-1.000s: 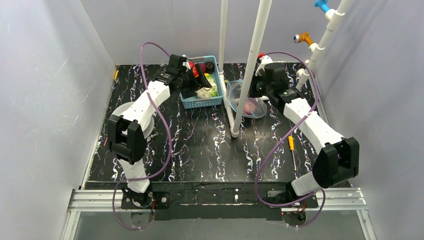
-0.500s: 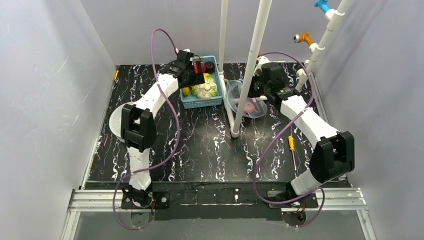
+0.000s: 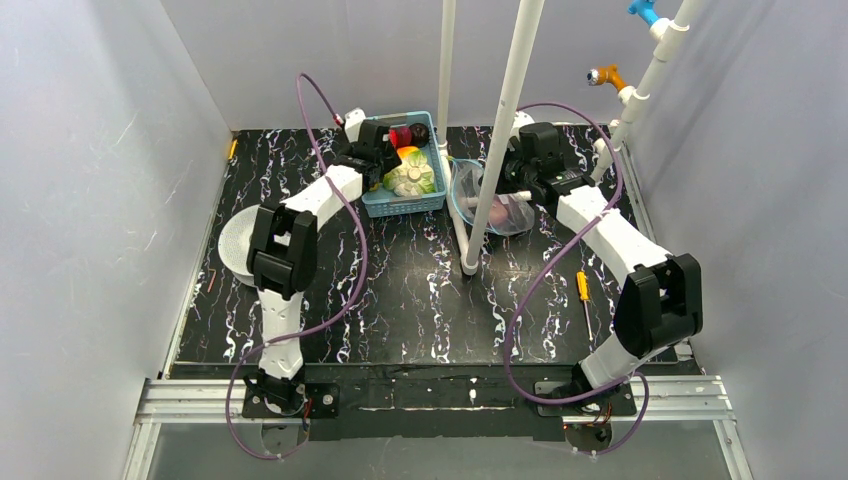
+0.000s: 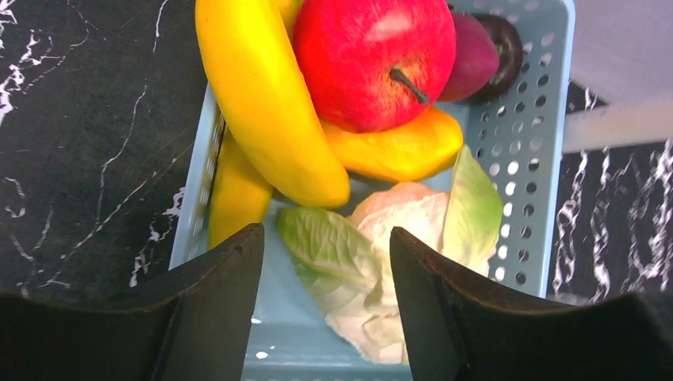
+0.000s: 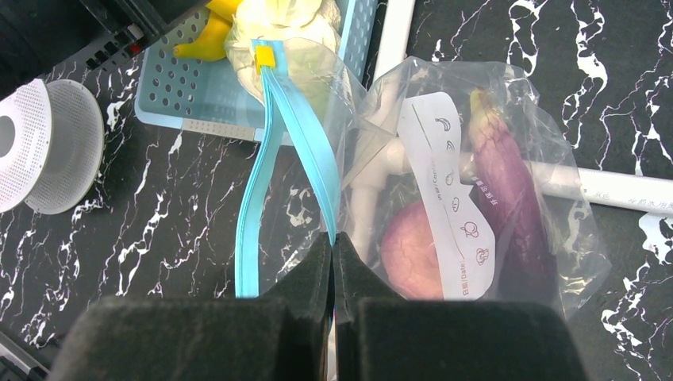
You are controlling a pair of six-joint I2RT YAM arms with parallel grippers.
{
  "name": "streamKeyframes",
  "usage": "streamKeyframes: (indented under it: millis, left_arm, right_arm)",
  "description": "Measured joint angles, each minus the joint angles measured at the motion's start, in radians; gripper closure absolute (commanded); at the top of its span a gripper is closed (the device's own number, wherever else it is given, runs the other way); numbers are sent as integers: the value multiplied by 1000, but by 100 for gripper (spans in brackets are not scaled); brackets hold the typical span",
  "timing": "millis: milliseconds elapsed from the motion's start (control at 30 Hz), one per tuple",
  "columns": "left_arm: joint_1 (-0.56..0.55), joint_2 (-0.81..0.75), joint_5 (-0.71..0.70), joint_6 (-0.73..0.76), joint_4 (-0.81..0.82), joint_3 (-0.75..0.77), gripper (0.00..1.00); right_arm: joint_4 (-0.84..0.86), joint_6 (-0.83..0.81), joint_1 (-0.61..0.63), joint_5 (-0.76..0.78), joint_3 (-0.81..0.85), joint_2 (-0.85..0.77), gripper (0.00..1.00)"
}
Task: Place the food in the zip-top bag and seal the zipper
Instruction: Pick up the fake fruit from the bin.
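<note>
In the left wrist view a yellow banana [image 4: 262, 103], a red apple [image 4: 373, 59] and a dark purple piece [image 4: 476, 51] lie in the light-blue basket [image 4: 532, 159]. My left gripper [image 4: 325, 246] hangs open just above the basket's near end, with the white-green cabbage [image 4: 381, 262] below the gap and nothing held. The clear zip-top bag [image 5: 508, 103] lies right of the basket and holds a purple eggplant [image 5: 508, 198] and a round pink-purple piece [image 5: 409, 250]. Its teal zipper [image 5: 305, 135] gapes open. My right gripper [image 5: 333, 238] is shut on the bag's mouth edge at the zipper.
A white upright pipe [image 3: 495, 140] stands in front of the bag, and its foot bar [image 5: 619, 190] runs under the bag. A white perforated disc [image 3: 235, 245] lies at the left. A yellow-handled screwdriver [image 3: 583, 287] lies at the right. An orange-yellow piece [image 4: 397, 147] lies under the apple.
My left arm has swung its gripper from over the basket down toward the basket's left side, and its jaws have narrowed. The right gripper has stayed shut on the bag.
</note>
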Motion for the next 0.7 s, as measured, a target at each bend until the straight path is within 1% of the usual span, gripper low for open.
streamKeyframes:
  millis: [100,300,633,700]
  left_arm:
    - [0,19,-35,-69,35,-1,39]
    - [0,58,-90,-160,106,-5,41]
    - [-1,150,-161,-261,146,3,54]
    - [-3,161,-173,-260,159,8,59]
  right_arm:
    - [0,1,-1,-5,2,8,99]
    - [-1,1,-1,-7,2,14,99]
    - [-3,0,-7,-8,2,17,99]
    - [-3,0,-7,-8,2,21,99]
